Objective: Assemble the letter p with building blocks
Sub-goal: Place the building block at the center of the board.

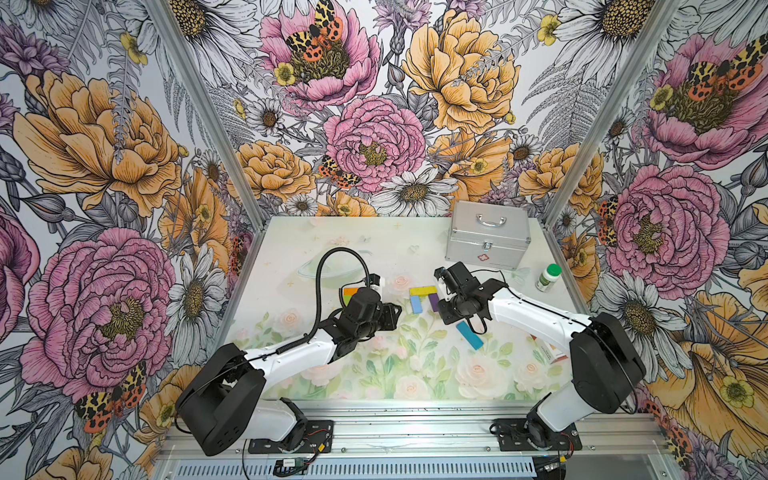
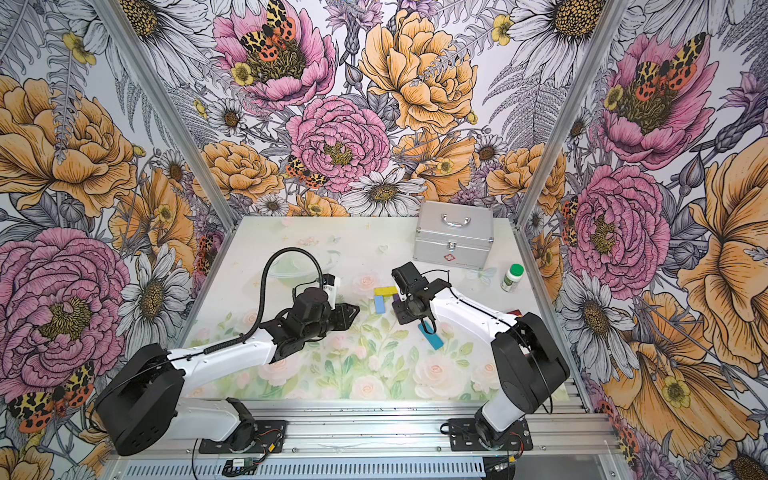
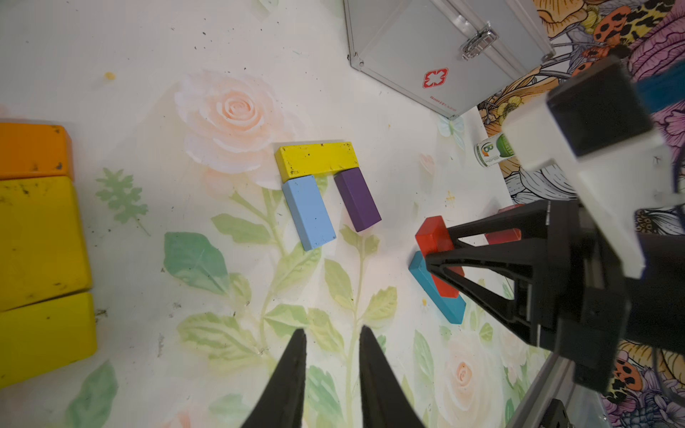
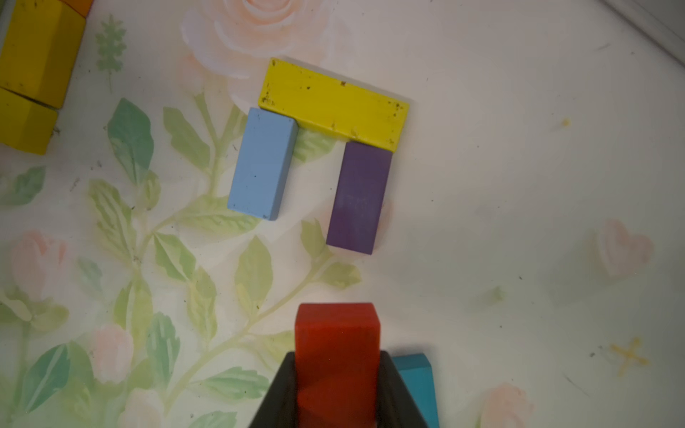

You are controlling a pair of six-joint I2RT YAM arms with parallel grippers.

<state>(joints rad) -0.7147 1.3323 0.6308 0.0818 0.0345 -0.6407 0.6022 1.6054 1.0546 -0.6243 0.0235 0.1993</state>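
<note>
Red block (image 4: 337, 333) — clamped in right jaws; left jaws parted, empty; red-cross case (image 1: 488, 243).

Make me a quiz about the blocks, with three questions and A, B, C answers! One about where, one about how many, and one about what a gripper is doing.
1. Where is the purple block?
A) lying against the yellow block
B) stacked on top of the yellow block
C) apart from every other block

2. Counting the purple block, how many blocks join up there?
A) two
B) three
C) five

3. What is the right gripper doing?
A) open and empty
B) shut on the red block
C) shut on the purple block

Answers:
1 A: its end meets the yellow block's long side.
2 B: the yellow block, the purple block and the light blue block join up.
3 B: the red block sits clamped in it.
</note>
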